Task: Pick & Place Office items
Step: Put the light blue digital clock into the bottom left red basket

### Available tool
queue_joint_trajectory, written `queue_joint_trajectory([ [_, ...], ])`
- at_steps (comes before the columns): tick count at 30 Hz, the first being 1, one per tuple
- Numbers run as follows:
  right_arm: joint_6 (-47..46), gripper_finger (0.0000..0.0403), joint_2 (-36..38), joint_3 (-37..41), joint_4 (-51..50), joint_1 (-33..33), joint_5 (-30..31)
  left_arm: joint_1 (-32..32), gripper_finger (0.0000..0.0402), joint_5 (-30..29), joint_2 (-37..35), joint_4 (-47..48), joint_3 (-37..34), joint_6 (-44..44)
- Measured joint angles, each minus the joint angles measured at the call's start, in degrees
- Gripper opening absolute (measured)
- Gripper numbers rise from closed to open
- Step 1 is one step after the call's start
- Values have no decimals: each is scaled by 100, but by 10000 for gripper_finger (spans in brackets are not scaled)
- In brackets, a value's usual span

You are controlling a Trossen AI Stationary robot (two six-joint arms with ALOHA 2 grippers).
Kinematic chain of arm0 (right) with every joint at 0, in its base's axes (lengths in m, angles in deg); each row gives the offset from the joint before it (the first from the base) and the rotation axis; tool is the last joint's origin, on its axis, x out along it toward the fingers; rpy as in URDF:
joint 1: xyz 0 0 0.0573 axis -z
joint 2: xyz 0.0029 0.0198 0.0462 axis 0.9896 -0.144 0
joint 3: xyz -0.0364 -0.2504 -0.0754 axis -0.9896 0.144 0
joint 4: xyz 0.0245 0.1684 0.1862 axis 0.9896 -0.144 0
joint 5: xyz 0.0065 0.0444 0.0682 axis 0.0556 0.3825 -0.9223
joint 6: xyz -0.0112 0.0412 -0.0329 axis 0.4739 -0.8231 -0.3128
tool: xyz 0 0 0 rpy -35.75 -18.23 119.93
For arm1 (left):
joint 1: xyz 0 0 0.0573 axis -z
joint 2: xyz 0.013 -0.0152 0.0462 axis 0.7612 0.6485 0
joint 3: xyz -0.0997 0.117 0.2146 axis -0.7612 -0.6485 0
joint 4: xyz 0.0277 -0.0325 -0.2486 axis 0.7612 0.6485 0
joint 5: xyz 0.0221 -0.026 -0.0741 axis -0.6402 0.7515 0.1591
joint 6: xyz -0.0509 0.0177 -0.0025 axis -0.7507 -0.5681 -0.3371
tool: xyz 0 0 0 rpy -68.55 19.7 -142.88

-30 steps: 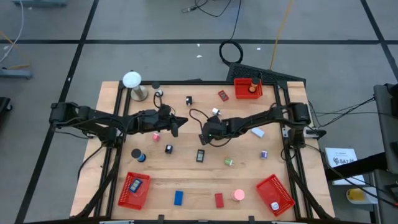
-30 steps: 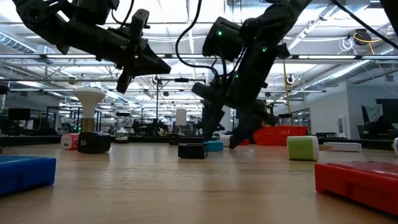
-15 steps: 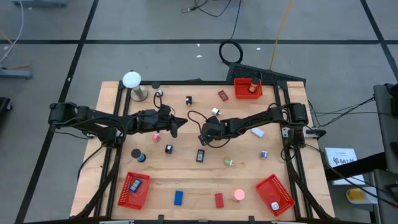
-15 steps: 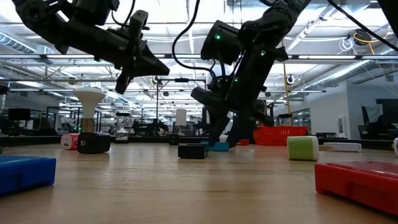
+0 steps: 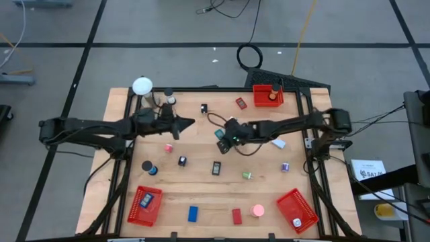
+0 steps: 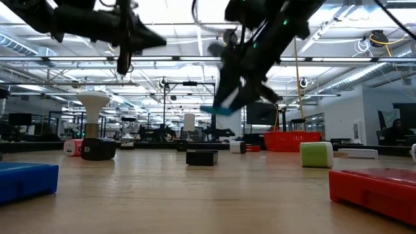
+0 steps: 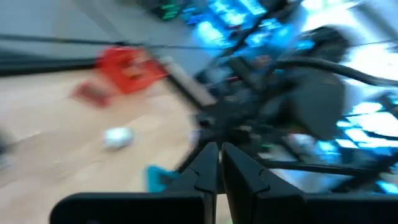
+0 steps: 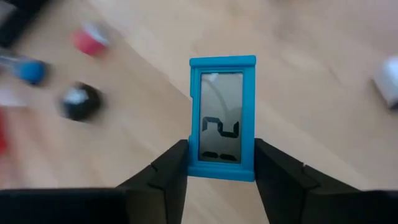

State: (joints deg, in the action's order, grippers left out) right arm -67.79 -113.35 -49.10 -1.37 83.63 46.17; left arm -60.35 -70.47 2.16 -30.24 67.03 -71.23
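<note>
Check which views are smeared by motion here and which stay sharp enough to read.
Left wrist view: heavily smeared, red basket only a streak. Low view: both arms blurred overhead, table items crisp. Right wrist view: the blue block in the right gripper is sharp, background pieces soft. High view: sharp throughout.

Left wrist view: motion-blurred throughout; red basket (image 7: 127,65), 1 white piece (image 7: 117,137) and 1 teal piece (image 7: 158,178) are smears, kinds not determinable. The other arm (image 7: 311,118) is an indistinct dark mass.

Right wrist view: teal block (image 8: 222,118), lower edge visible between the jaws. 3 blurred worktop pieces: red (image 8: 90,40), blue (image 8: 30,71), black (image 8: 79,101). 1 white piece (image 8: 388,84) cut by the frame edge.
</note>
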Motion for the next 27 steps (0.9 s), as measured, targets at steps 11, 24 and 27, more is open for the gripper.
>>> queue_joint_trajectory([
  [11, 515, 153, 1633, 1317, 3475, 209, -477, 88, 22, 175, -339, -1654, 32, -159],
  [24, 590, 161, 1763, 1764, 5679, 372, -1212, 296, 211, 67, 703, -1511, 1100, -9],
  [27, 683, 161, 1765, 1764, 6012, 378, -1336, 379, 263, 60, 1054, -1518, 1488, 278],
])
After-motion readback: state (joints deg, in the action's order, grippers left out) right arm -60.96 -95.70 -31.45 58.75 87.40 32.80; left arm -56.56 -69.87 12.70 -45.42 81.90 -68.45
